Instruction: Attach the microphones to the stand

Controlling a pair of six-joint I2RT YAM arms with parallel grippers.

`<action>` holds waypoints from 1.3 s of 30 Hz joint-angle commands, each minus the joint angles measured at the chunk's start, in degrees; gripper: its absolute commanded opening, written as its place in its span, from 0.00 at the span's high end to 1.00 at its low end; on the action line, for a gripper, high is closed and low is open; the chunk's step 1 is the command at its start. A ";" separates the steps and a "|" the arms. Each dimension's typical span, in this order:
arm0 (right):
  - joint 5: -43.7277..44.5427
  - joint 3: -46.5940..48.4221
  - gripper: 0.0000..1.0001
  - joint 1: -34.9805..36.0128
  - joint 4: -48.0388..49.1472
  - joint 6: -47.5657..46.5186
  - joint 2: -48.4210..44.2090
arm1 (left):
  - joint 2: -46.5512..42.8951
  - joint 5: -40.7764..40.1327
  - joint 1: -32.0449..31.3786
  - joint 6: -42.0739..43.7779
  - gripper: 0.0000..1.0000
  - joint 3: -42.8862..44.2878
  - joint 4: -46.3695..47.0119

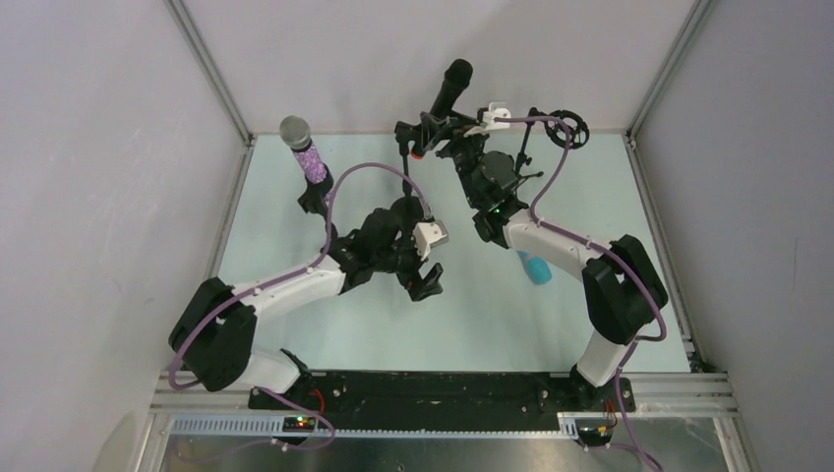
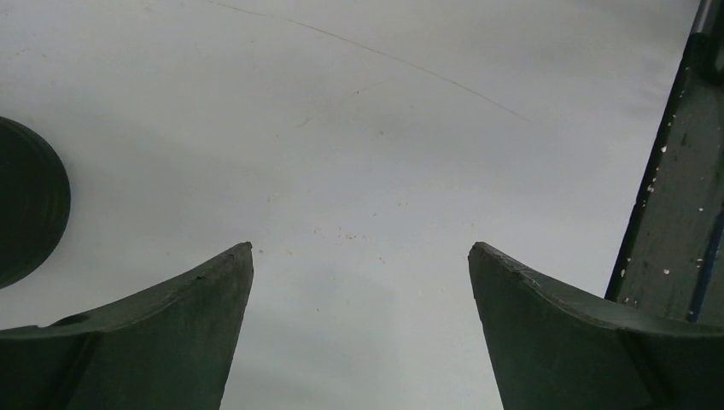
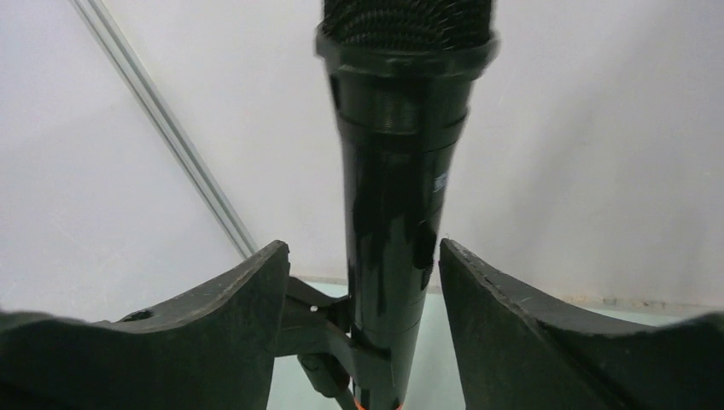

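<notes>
Fingers (image 3: pixel 230 307) of the right gripper (image 3: pixel 363 252) stand apart either side of the black mic (image 3: pixel 393 171), which sits in its stand clip (image 3: pixel 312 329), unsqueezed. Left gripper (image 2: pixel 360 248) gapes wide over the table (image 2: pixel 359 128). Purple mic (image 1: pixel 307 155) sits in another clip (image 1: pixel 315 200) — teal mic (image 1: pixel 536 267) lies on the table.

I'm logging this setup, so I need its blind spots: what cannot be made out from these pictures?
Teal microphone: top view, mostly hidden under the right arm; only one end shows.
Black microphone: right wrist view, head cut by the top edge, lower end by the bottom edge.
Dark round object: left wrist view, cut by the left edge; unidentifiable.
Purple microphone's clip: top view, too small and dark to judge its hold.
</notes>
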 commanded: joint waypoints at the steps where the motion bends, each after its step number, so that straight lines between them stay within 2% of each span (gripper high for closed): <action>1: -1.11 1.23 0.28 0.53 -2.01 0.57 -3.25 | -2.49 -1.45 -0.26 2.77 0.00 3.27 -1.49; 6: -1.08 1.14 0.23 0.47 -3.95 0.60 -4.39 | -3.32 -2.51 -0.25 1.83 0.00 4.25 -1.53; 13: -1.64 0.57 0.01 0.16 -7.52 0.38 -7.45 | -4.76 -4.90 -0.27 -0.94 0.00 6.41 -2.01; 20: -2.69 -6.59 0.00 -0.14 -10.42 0.19 -16.59 | -5.86 -5.79 -0.29 -1.35 0.00 10.38 -6.65; 25: -4.52 -14.11 0.01 -1.66 -17.05 0.93 -30.02 | -8.57 -5.71 -0.24 0.18 0.00 12.48 -9.97; 29: -4.44 -15.64 0.01 -8.22 -25.03 2.30 -37.77 | -11.74 -4.59 -0.28 1.24 0.00 12.42 -12.36; 31: -6.16 -14.51 0.01 -16.11 -28.91 3.11 -39.03 | -12.86 -4.96 -0.24 1.53 0.00 12.59 -12.54; 35: -9.26 -7.59 0.01 -27.37 -39.98 7.97 -35.81 | -13.13 -7.40 -0.27 0.55 0.00 14.63 -13.36; 39: -8.45 -4.62 0.01 -32.86 -48.24 14.33 -31.56 | -12.63 -9.13 -0.27 1.10 0.00 17.32 -13.98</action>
